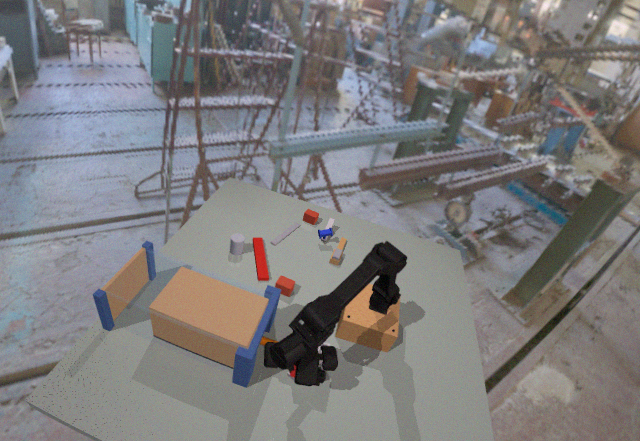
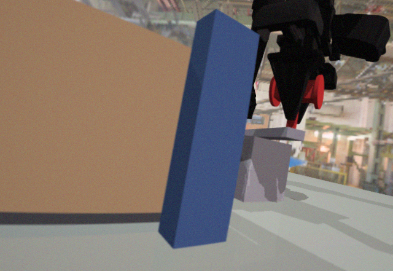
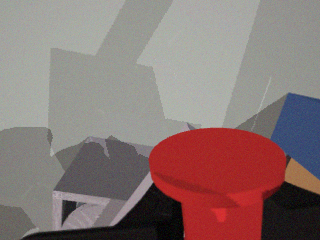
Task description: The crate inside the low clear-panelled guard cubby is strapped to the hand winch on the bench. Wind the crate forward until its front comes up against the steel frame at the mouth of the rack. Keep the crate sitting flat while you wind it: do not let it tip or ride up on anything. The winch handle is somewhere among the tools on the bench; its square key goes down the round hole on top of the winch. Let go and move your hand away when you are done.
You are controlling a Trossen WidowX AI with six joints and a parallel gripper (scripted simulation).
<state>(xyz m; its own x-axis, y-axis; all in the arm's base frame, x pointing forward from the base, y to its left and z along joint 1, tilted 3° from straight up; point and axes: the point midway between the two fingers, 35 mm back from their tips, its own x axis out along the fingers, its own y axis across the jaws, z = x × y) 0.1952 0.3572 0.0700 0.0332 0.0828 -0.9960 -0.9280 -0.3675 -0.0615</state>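
The tan crate (image 1: 209, 304) (image 2: 95, 118) sits flat in the cubby. Its front is close against the blue frame (image 1: 245, 366) (image 2: 202, 141) (image 3: 300, 130); a small gap cannot be judged. The grey winch (image 2: 268, 172) (image 3: 107, 167) stands in front of the frame. The winch handle's flat grey crank arm (image 2: 276, 133) lies level across its top; the key is hidden. My gripper (image 2: 295, 116) is above the winch, shut on the handle's level red grip (image 2: 314, 93) (image 3: 217, 160). In the top view the arm hides most of the winch.
A red bar (image 1: 260, 259), red blocks (image 1: 310, 216) (image 1: 284, 285), a grey cylinder (image 1: 236, 244), a grey strip (image 1: 285, 234), a blue piece (image 1: 325, 233) and an orange-grey tool (image 1: 338, 251) lie beyond the cubby. A wooden block (image 1: 361, 325) stands under the arm's base.
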